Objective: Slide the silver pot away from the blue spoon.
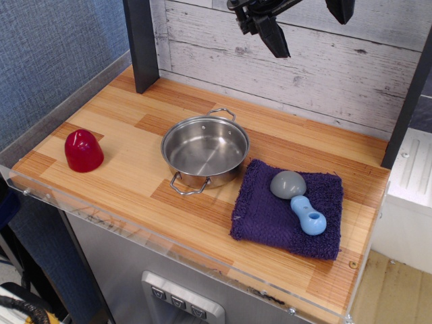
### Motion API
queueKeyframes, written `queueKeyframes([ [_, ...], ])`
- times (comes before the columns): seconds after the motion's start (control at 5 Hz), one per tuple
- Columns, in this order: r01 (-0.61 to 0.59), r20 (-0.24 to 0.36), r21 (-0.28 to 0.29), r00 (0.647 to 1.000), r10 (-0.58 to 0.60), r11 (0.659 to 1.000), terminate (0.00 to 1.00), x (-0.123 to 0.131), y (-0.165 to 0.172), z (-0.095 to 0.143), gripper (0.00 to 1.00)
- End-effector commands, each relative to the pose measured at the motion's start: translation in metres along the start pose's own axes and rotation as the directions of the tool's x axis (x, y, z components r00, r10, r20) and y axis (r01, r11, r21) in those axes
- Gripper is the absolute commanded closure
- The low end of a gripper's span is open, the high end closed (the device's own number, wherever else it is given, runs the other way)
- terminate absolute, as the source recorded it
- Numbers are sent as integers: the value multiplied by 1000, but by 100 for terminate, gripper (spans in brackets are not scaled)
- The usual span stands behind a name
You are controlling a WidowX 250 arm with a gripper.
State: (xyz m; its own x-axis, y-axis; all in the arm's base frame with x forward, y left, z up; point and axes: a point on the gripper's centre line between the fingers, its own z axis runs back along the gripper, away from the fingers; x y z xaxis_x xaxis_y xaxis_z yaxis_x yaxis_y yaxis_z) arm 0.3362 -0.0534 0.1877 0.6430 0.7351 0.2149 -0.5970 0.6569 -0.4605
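The silver pot (pixel 204 150) stands upright and empty in the middle of the wooden counter, with one wire loop handle at its back and one at its front. The blue spoon (pixel 299 200) lies to its right on a purple cloth (pixel 289 208), grey bowl toward the pot, light-blue handle pointing front right. A small gap separates the pot from the cloth. My gripper (pixel 312 35) hangs high at the top of the view, above and behind the pot and the spoon. Its two dark fingers stand wide apart and hold nothing. Its upper part is cut off by the frame.
A red dome-shaped object (pixel 83 150) sits at the counter's left side. A dark post (pixel 141 44) stands at the back left and another (pixel 409 101) at the right. A plank wall (pixel 317 74) closes the back. The counter's front edge (pixel 169 243) has a clear lip.
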Motion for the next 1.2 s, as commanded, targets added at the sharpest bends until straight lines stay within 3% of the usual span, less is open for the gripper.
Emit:
queueKeyframes([
  [0.0, 0, 0, 0, 1000, 0, 1000, 0, 0, 0, 0, 0],
  [0.4, -162, 79, 91, 985, 155, 983, 0, 39, 76, -13, 0],
  [0.6, -206, 113, 126, 975, 192, 970, 0, 40, 117, -2, 0],
  [1.0, -193, 108, 218, 979, 173, 957, 0, 29, 169, 4, 0],
])
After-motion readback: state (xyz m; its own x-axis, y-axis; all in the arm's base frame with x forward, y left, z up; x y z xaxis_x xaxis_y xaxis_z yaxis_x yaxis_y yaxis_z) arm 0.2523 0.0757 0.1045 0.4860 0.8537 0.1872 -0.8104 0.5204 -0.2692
